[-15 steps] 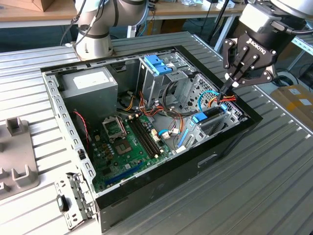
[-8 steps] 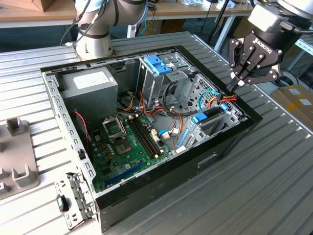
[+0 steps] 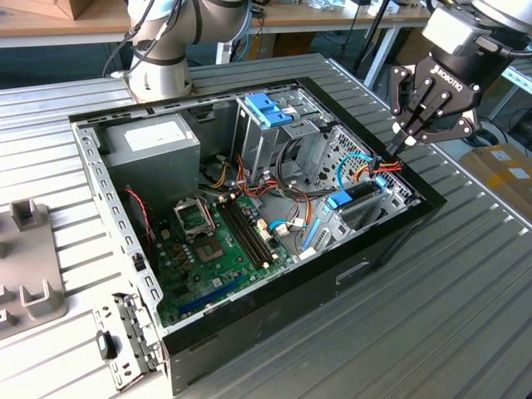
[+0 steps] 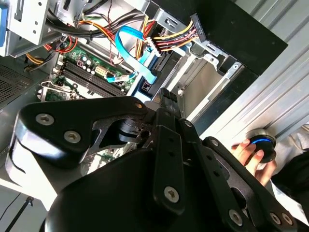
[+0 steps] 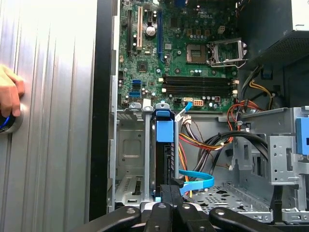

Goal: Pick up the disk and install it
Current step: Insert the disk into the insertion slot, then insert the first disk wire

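Over the open case's [image 3: 274, 332] corner on the exterior view's right, your claw [image 3: 405, 141] hangs above the drive bay, fingers drawn together at the tips and gripping nothing you can see. In the first wrist view those fingertips [image 5: 170, 193] sit right at the end of the disk [image 5: 163, 159], close enough that you can't tell touching from just clear.

The disk stands on edge in the bay slot, light-blue frame facing up, between the metal rails of the bay [image 5: 130, 159]. In the exterior view it shows as the blue-edged block [image 3: 353, 198] seated inside the case near the claw, next to the red-yellow cable bundle [image 3: 381, 169]. A blue ribbon cable [image 5: 198, 182] runs beside the disk's end.

Elsewhere in the case: motherboard [image 3: 216, 241] flat on the floor of it, grey power supply box [image 3: 154, 145] at the far corner, metal cage with a blue latch [image 3: 268, 110] in the middle.

On the ribbed worktop [image 3: 465, 283] just outside the case wall, a person's hand [image 4: 253, 157] rests on a round black knob with a blue ring [image 4: 262, 143]; the same hand [image 5: 8, 94] shows in the first wrist view.
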Controlling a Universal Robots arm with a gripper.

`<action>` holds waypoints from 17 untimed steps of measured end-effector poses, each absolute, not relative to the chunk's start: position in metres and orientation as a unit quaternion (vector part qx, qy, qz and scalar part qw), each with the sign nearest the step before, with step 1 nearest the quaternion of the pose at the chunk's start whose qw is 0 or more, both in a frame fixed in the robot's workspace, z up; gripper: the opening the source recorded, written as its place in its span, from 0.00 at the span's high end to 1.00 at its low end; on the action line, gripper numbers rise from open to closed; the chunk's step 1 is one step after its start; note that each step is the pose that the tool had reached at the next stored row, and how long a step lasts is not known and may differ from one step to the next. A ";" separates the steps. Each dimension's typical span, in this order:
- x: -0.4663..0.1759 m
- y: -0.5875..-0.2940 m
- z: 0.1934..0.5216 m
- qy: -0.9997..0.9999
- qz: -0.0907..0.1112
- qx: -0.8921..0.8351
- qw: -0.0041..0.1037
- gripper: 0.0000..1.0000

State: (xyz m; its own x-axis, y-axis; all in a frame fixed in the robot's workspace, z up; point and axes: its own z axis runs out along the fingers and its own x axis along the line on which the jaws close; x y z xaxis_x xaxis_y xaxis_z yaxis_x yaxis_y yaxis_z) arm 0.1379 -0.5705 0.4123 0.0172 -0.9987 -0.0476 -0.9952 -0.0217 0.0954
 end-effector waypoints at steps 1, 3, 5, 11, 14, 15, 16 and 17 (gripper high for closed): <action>0.138 -0.570 0.412 -0.699 -0.050 0.713 0.017 0.90; 0.138 -0.570 0.412 -0.699 -0.050 0.713 0.017 0.90; 0.138 -0.570 0.412 -0.699 -0.050 0.713 0.017 0.90; 0.146 -0.570 0.411 -0.693 -0.051 0.719 0.018 0.90; 0.153 -0.570 0.409 -0.689 -0.051 0.723 0.019 0.90; 0.155 -0.570 0.408 -0.689 -0.051 0.723 0.019 0.90; 0.157 -0.570 0.408 -0.688 -0.051 0.724 0.019 0.90; 0.159 -0.570 0.407 -0.687 -0.051 0.724 0.020 0.90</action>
